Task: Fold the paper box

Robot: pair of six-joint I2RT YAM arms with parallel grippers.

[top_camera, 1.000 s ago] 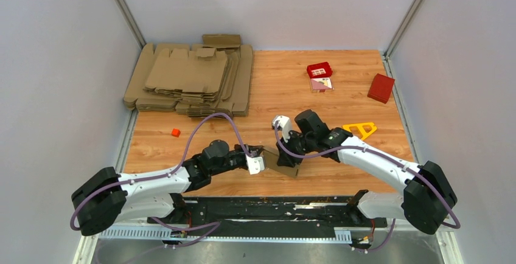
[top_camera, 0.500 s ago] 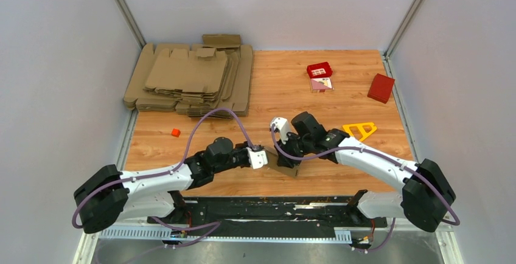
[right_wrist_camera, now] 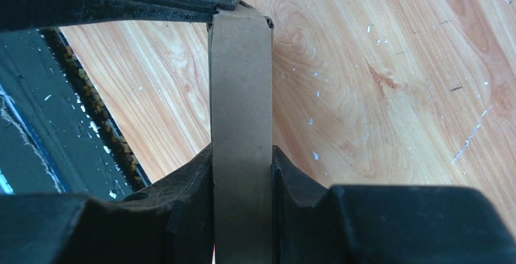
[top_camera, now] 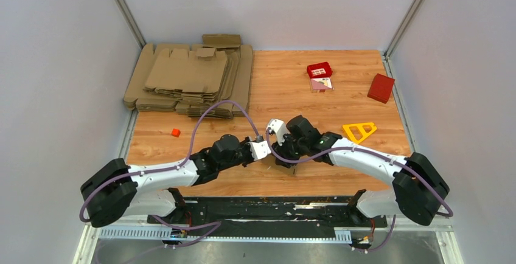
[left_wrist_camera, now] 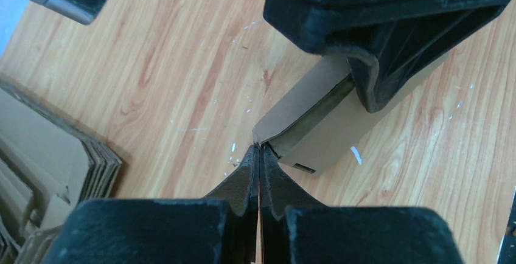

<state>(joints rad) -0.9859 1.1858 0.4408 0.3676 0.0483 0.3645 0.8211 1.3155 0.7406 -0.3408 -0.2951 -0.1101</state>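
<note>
Cardboard fills the far left: a pile of flat blanks (top_camera: pixel 188 81), w/ a tiny orange block (top_camera: pixel 175 132) nearer on the desk (top_camera: pixel 280 87).

Near middle: left claw (left_wrist_camera: pixel 260 154) is closed tight, tips together right at a corner edge of the paper box (left_wrist_camera: pixel 328 130). Can't tell if a sliver of flap is nipped btwn them. The box sits near centre btwn the two arms, on or low over the desk (can't tell which), part-folded into a narrow sleeve.

Right claw (right_wrist_camera: pixel 241 173) clamps the box across its narrow width, a finger on each side.

Further right: yellow triangle (top_camera: pixel 360 130) and red box (top_camera: pixel 381 87), well apart from the work.

Handling, my read: thin card, v. light, stiff across panels, but prob. creases easily and springs back at score lines. Best hold is on flat panels near a fold, not loose flap tips, which would likely buckle.
</note>
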